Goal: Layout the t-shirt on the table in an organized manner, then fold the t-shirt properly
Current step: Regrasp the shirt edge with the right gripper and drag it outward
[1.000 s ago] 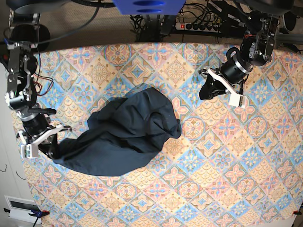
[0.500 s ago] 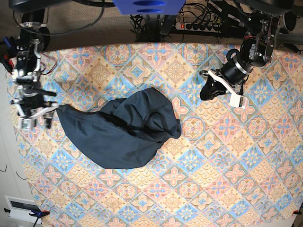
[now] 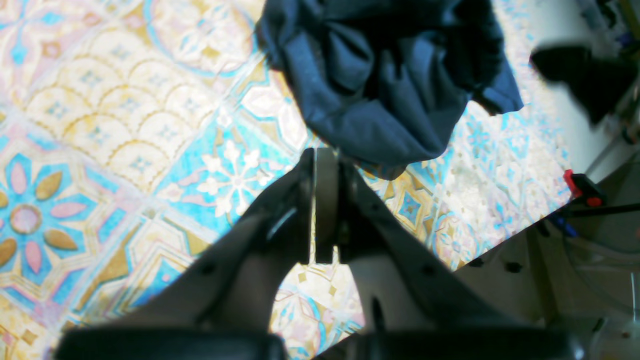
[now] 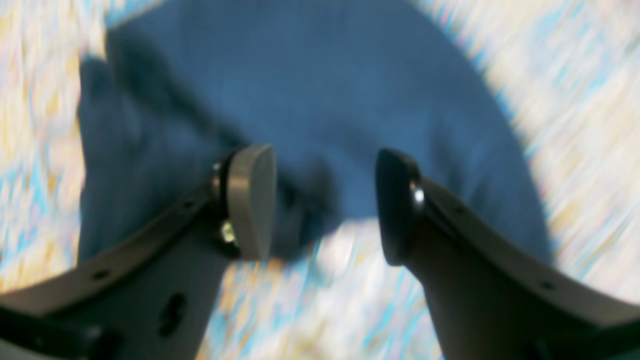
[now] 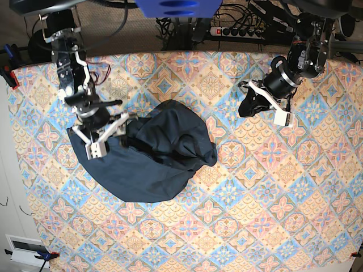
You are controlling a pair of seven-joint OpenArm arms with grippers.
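The t-shirt [image 5: 150, 161] lies in a dark, bunched heap on the table [image 5: 272, 187], a little left of the middle of the base view. It is crumpled, so its sleeves and neck are hard to pick out, and no label shows.

The right gripper [image 5: 110, 139] sits over the left part of the heap. In the right wrist view its two fingers [image 4: 250, 200] stand wide apart with nothing between them. Blue cloth fills the upper part of that view behind them. That picture is very blurry, so I cannot tell if the fingers touch the cloth.

The left gripper [image 5: 249, 105] is in the upper right of the base view, well apart from the shirt, above the bare patterned cloth. In the left wrist view its jaws are pressed together and hold nothing. The shirt shows at the top of that view, cut off by the edge. The table's edge and a red clamp [image 3: 580, 187] are at the right, a bit fuzzy.
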